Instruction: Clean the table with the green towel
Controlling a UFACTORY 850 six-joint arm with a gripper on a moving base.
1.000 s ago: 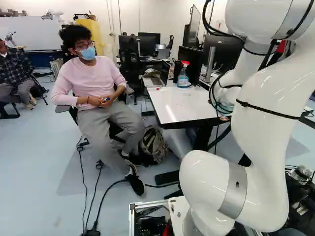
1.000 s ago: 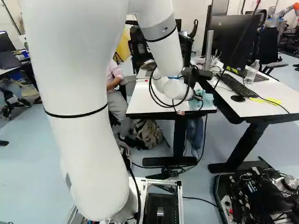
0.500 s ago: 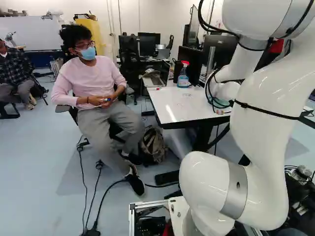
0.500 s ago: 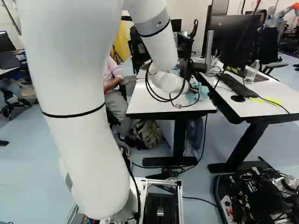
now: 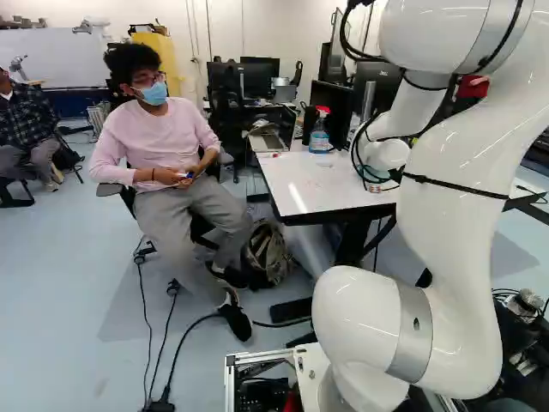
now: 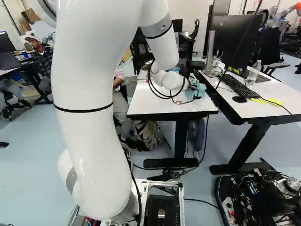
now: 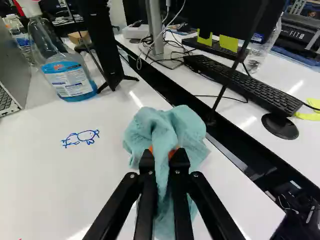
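Observation:
The gripper [image 6: 196,97] is low over the white table [image 6: 146,104] in the right base view, partly hidden by the arm's wrist and cables. The green towel [image 6: 201,87] shows beside it. In the wrist view the gripper [image 7: 164,156] is shut on the bunched towel [image 7: 186,127], whose folds spread ahead of the fingertips and hang between the fingers, over the tabletop near its edge by the gap. A blue drawing [image 7: 81,137] marks the table beside the towel. The left base view hides the gripper behind the arm.
A spray bottle [image 7: 68,75] and a laptop [image 7: 11,75] stand on the table. Across a dark gap, a second desk holds a keyboard [image 7: 240,82], mouse [image 7: 280,126] and monitor [image 6: 235,40]. A seated person [image 5: 163,146] is beside the table, with a backpack [image 5: 268,253] below.
My arm has shifted, its wrist going left in the left base view. The towel has moved with the gripper farther back across the table. The base has stayed put.

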